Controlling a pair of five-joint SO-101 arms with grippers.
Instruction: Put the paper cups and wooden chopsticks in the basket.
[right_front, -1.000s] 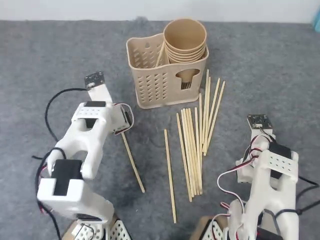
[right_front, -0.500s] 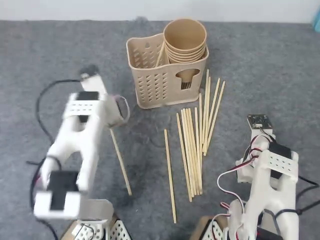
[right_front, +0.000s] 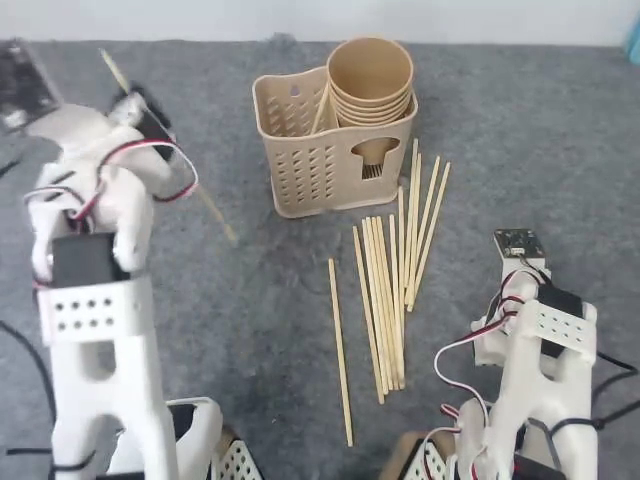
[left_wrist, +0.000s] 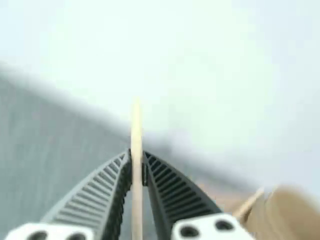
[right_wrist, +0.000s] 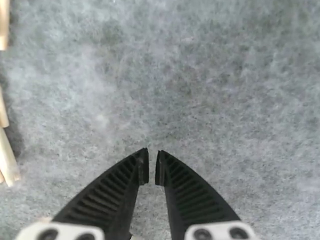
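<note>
Chopstick (left_wrist: 136, 125) now aloft, L end effector (left_wrist: 137, 156)

Both white plastic arms (right_front: 100, 360) carry black servos, red-and-white cables, and black ribbed fingers (right_wrist: 110, 200).

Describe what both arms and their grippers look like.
The left arm and right arm are white plastic shells with black servo blocks and rows of small holes; red, white and black wires loop along them. The left gripper and right gripper have black, ribbed, tapering fingers on white bases.
</note>
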